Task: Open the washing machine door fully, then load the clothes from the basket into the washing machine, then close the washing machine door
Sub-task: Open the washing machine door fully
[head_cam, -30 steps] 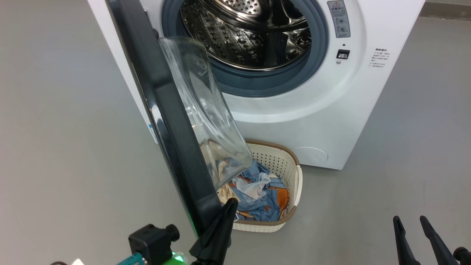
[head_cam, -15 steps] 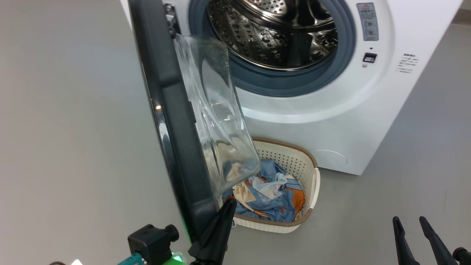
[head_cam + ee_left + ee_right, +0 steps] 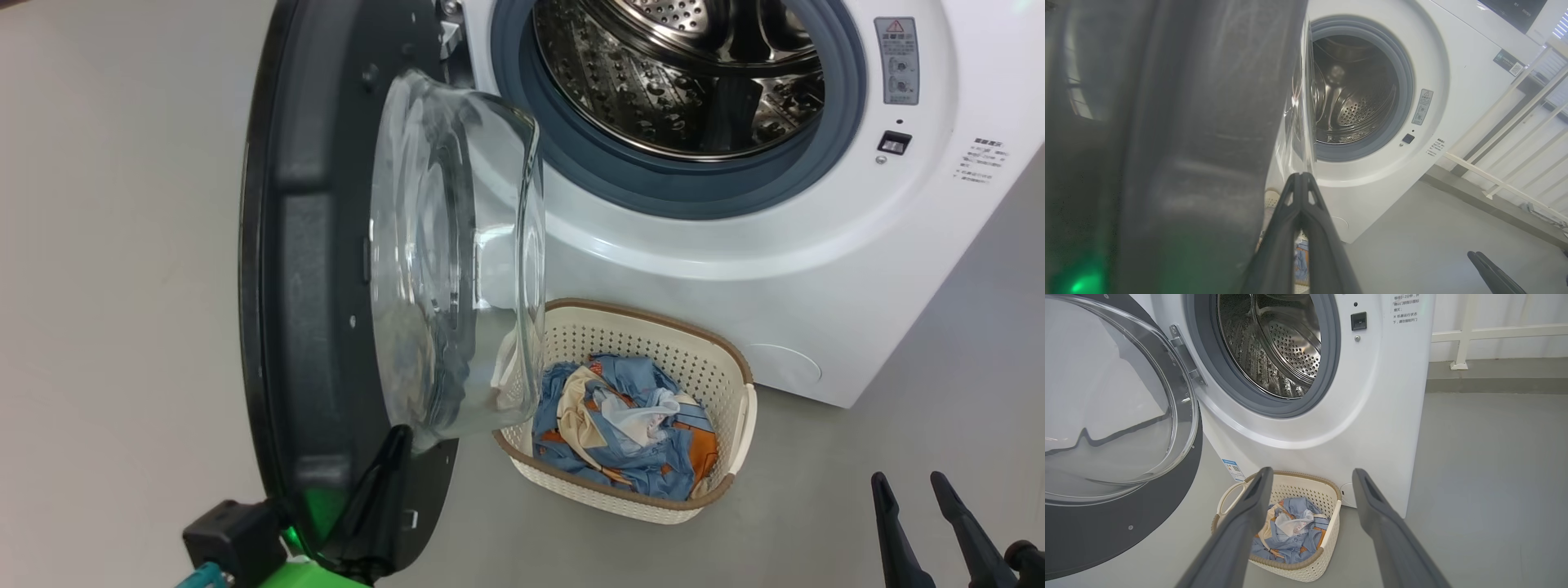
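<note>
The washing machine door (image 3: 310,245) stands swung out to the left of the washing machine (image 3: 735,269), its glass bowl (image 3: 457,261) facing the opening. The drum (image 3: 694,73) shows bare perforated steel. The basket (image 3: 653,327) sits on the floor (image 3: 898,392) just in front of the machine, below the opening. It holds the clothes (image 3: 629,433), a crumpled heap of blue, orange and cream fabric.

Left gripper (image 3: 1300,179): fingers pressed together, gripping nothing, lying against the door's inner rim below the bowl. Right gripper (image 3: 1312,473): fingers spread apart, gripping nothing, well clear of the basket.
</note>
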Controlling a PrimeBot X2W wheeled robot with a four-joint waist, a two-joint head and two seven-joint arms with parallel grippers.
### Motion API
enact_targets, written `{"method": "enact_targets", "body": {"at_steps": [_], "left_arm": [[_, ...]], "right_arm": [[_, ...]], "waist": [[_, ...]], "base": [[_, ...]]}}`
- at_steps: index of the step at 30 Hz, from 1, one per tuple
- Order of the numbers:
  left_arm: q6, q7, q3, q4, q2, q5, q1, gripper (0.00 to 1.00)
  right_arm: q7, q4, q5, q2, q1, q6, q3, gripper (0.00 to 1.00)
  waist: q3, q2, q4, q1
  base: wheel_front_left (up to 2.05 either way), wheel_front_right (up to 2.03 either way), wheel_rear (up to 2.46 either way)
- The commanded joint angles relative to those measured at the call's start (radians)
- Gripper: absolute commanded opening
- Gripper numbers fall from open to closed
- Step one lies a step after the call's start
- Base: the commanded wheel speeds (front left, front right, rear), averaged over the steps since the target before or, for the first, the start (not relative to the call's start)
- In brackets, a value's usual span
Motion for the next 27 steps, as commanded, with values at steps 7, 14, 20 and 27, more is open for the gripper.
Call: {"method": "enact_targets", "body": {"at_steps": [7, 14, 20, 27], "left_arm": [[0.029, -0.028, 0.106, -0.014, 0.028, -0.009, -0.002, 0.0], [0.035, -0.065, 0.182, 0.07, 0.039, -0.033, -0.039, 0.0], [0.039, -0.111, 0.247, 0.193, 0.044, -0.047, -0.106, 0.0], [0.036, -0.199, 0.329, 0.363, 0.053, -0.065, -0.199, 0.0]], "right_arm": [[-0.012, -0.023, -0.007, -0.029, -0.013, 0.002, 0.024, 1.0], [-0.012, -0.021, -0.005, -0.035, -0.009, 0.002, 0.025, 1.0], [-0.012, -0.022, -0.006, -0.042, -0.006, 0.002, 0.028, 1.0], [-0.012, -0.023, -0.009, -0.055, -0.001, 0.002, 0.031, 1.0]], "waist": [[-0.007, 0.0, 0.022, 0.0], [-0.008, 0.0, 0.032, 0.0], [-0.006, 0.0, 0.036, 0.0], [0.003, 0.0, 0.033, 0.0]], "base": [[0.0, 0.0, 0.0], [0.0, 0.0, 0.0], [0.0, 0.0, 0.0], [0.0, 0.0, 0.0]]}}
